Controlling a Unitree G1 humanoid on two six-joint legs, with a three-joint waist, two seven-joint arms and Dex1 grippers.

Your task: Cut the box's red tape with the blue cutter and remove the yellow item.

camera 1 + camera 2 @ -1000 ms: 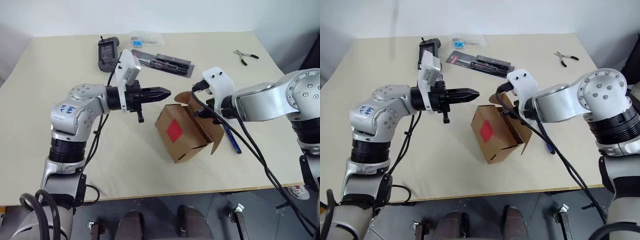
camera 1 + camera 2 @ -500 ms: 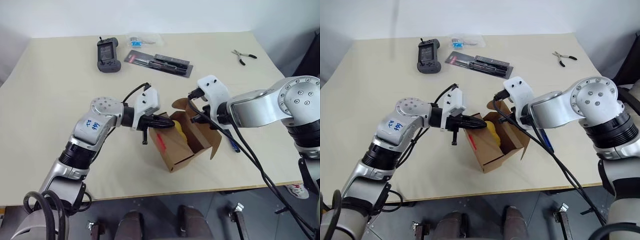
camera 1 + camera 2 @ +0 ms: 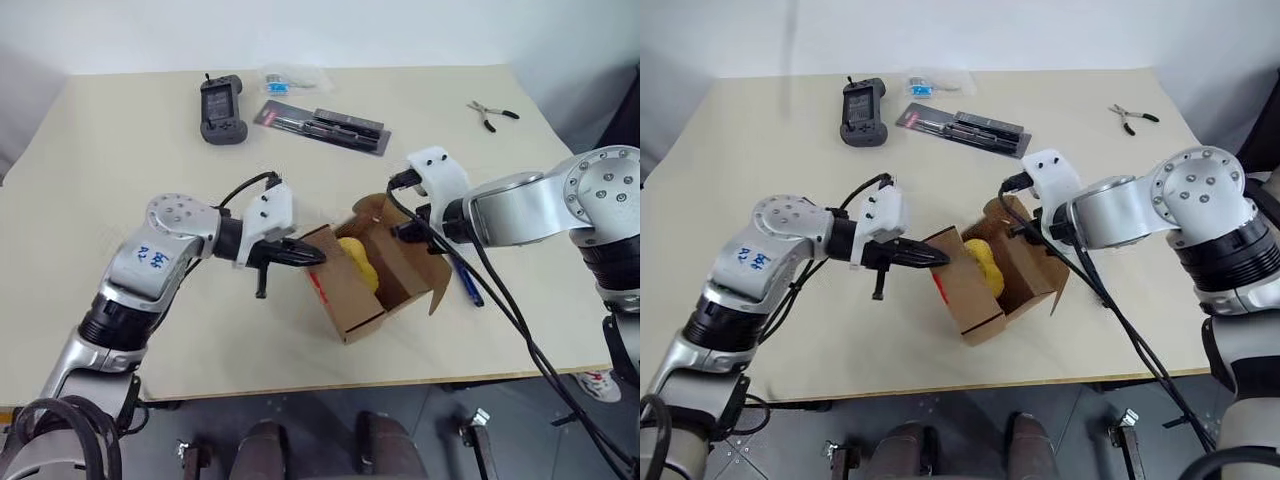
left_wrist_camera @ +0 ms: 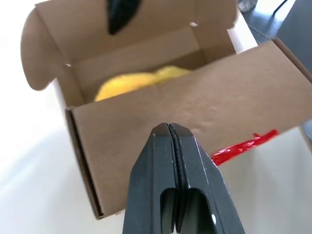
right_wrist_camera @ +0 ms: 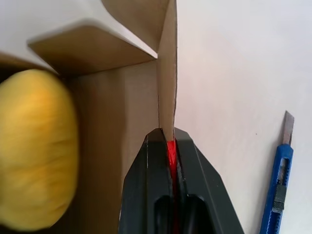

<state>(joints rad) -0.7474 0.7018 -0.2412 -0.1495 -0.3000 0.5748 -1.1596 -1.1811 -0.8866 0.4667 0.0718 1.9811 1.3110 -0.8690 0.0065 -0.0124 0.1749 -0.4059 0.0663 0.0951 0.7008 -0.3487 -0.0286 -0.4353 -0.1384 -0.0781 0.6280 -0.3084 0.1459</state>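
The box [image 3: 367, 280] is sitting near the middle of the tabletop [image 3: 120, 150] with its lid flaps already folded open, and the yellow item [image 3: 357, 262] is lying exposed inside, so the job now looks to be at the removal stage. The right claw [image 5: 170, 141] is pinching the edge of the flap on the right side, with a strip of the red tape [image 5: 171, 151] caught between its closed fingers, and so is holding the box in place. The left claw [image 4: 168, 131] is pressed fully shut and holding nothing, its tip sitting just beside the near cardboard wall on the left, pointing across toward the box; whether it is actually touching the wall is hard to say. The yellow item is lying just past that wall from the left claw, roughly between the two claws, its longer side running along the box's length. The left claw is the free one, so it seems the likely one to lift over the wall, spread its fingers and reach in. The blue cutter [image 5: 278, 183] is lying on the tabletop just to the right of the box.
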